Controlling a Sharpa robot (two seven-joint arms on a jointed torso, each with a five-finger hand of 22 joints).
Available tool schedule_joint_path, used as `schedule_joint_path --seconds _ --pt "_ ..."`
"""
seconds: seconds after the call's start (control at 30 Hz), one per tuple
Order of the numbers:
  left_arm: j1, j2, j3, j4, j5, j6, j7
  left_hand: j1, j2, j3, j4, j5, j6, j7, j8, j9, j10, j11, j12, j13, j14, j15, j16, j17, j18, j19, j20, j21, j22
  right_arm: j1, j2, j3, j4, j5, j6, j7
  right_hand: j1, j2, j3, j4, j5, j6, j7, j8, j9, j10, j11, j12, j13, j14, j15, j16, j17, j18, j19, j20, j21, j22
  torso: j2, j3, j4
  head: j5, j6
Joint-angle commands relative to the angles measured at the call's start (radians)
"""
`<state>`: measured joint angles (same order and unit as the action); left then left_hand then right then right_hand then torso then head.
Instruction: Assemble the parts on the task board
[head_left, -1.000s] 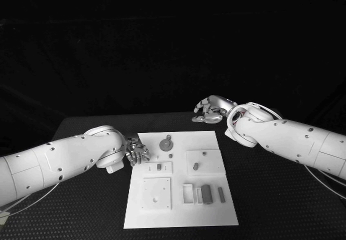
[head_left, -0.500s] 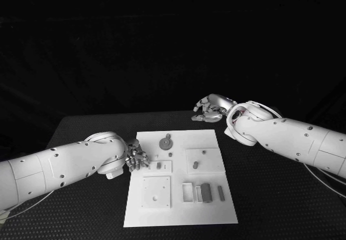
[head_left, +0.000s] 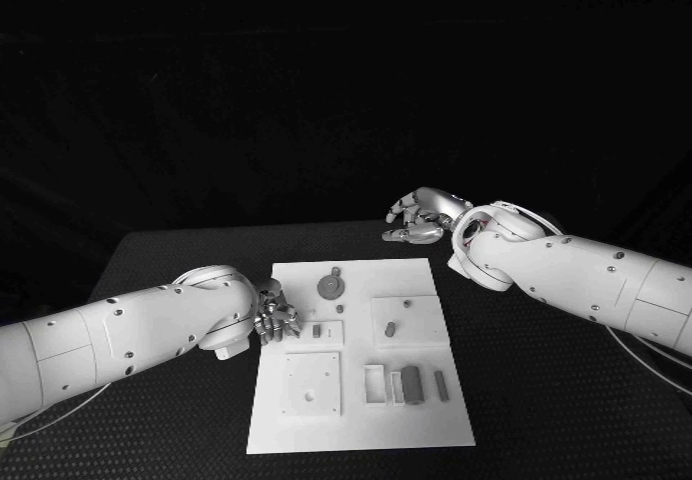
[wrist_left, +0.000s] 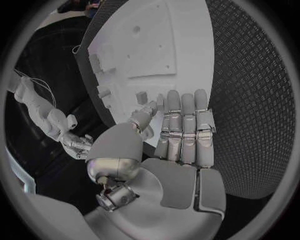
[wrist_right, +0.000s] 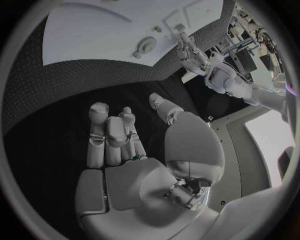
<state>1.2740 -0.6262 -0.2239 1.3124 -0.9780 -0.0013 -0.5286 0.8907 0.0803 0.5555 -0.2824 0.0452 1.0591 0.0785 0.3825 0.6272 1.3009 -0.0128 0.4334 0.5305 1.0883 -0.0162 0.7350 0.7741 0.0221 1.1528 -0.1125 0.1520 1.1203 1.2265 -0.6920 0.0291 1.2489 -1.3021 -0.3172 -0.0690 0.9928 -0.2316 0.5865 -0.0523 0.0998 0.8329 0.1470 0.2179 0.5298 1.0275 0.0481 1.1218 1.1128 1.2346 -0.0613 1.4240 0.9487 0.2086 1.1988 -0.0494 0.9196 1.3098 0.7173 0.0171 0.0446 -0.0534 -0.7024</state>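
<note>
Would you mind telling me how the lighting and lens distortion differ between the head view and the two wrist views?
Head view: the white task board and arms stand bright against a dark table and black background, with edges straight. Left wrist view: fisheye bends the board's edges; the left hand is evenly lit. Right wrist view: the same curvature; the right hand sits over dark table.

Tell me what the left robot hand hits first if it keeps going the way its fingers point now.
Probably the small upright part on the task board. The left robot hand sits at the board's left edge, fingers aimed across it. Height is unclear, so it might pass above.
</note>
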Motion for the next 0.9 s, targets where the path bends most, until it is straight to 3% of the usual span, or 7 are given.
schedule_joint_path --seconds 0.03,0.9 --pt "-0.002 0.004 0.000 -0.001 -0.009 -0.008 0.002 0.010 0.004 0.001 0.001 0.003 0.007 -0.002 0.005 0.001 0.007 -0.003 0.006 0.001 0.006 -0.001 0.005 -0.001 0.014 0.008 0.000 0.006 0.002 0.000 0.001 0.000 0.001 -0.001 0.011 0.006 0.003 -0.002 -0.001 0.006 0.000 -0.012 0.018 -0.005 -0.002 -0.004 0.003 0.007 -0.002 -0.007 0.003 -0.001 0.001 0.053 0.000 -0.009 -0.005 0.015 0.000 0.0008 -0.0001 0.000 -0.001" --pt "-0.002 0.015 -0.001 -0.012 -0.048 0.081 -0.021 0.009 0.005 0.000 0.000 0.003 0.007 -0.002 0.005 0.001 0.008 -0.003 0.007 0.002 0.006 -0.002 0.008 -0.003 0.013 0.009 -0.002 0.005 0.005 0.000 0.001 0.000 0.000 -0.001 0.015 0.006 0.005 -0.002 -0.002 0.008 0.000 -0.012 0.018 -0.005 -0.002 -0.004 0.003 0.008 -0.003 -0.007 0.003 -0.001 0.001 0.053 -0.001 -0.009 -0.005 0.015 0.000 0.0010 0.0002 -0.003 -0.005"
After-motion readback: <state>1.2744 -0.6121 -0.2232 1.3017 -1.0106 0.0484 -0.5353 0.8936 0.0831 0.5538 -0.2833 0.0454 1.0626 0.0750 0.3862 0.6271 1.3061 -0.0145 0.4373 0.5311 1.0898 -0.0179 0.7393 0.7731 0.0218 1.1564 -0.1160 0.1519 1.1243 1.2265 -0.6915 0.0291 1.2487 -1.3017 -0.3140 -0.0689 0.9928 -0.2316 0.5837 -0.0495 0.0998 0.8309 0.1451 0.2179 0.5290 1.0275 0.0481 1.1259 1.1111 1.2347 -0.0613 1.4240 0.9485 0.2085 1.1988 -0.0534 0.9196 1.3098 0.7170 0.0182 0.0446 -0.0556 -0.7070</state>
